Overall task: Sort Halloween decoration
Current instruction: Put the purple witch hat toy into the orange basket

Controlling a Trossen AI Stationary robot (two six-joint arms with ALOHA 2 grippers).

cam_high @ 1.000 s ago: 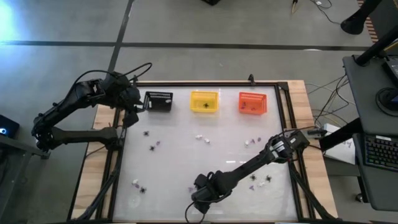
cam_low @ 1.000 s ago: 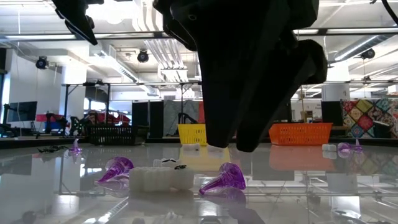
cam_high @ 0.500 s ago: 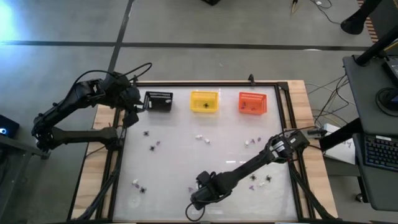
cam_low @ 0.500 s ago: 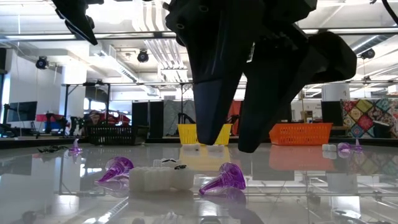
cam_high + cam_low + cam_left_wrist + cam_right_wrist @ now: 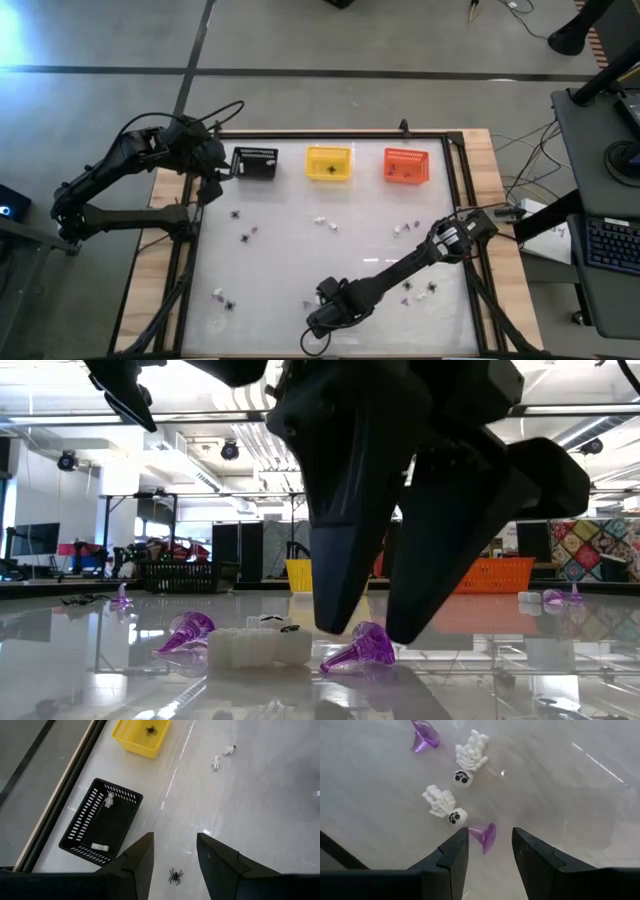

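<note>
A: Table [image 5: 330, 250] — white glossy top, dark frame, wood edges either side.

B: On it?

A: Three slatted baskets in a row at the far edge: black basket [image 5: 254, 162], yellow basket [image 5: 329, 163], orange basket [image 5: 406, 165]. Rest is scattered trinkets.

B: Which?

A: Black spider [image 5: 175, 876] just beside the black basket. Two white skeletons [image 5: 470, 755] near the front edge, side by side w/ a purple cone [image 5: 484, 837] next to them, another purple bit [image 5: 425, 734] close by. More white, purple & black bits mid-table and towards the right — too small to tell apart.
</note>
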